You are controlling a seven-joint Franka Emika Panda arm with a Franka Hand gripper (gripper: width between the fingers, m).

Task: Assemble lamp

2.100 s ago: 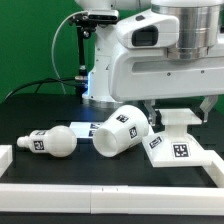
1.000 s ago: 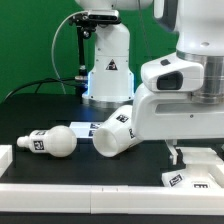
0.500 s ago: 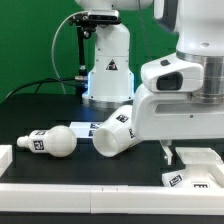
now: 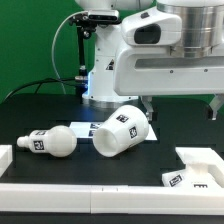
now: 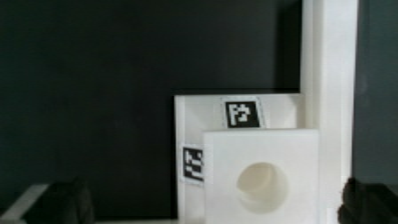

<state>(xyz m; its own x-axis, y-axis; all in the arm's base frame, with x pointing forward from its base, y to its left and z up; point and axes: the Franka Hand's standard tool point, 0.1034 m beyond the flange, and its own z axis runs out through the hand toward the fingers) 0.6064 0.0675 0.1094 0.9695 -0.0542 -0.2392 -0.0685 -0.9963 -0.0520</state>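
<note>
The lamp base [image 4: 198,170] lies at the exterior view's lower right, against the white front rail. My gripper [image 4: 181,108] hangs open and empty above it, fingers spread wide. In the wrist view the base [image 5: 267,185], with its round hole and tags, lies between my dark fingers [image 5: 63,200], which do not touch it; the gripper [image 5: 217,205] is up clear of it. The tapered shade [image 4: 122,131] lies on its side mid-table. The round-headed bulb [image 4: 52,141] lies on its side to the shade's left.
A white rail [image 4: 60,190] runs along the front edge and also shows in the wrist view [image 5: 329,60]. The marker board [image 4: 88,127] lies under the shade's far side. The robot pedestal [image 4: 108,70] stands behind.
The base went from the table's right side to the lower right corner and now lies there released. The gripper has lifted clear of it, fingers open.
</note>
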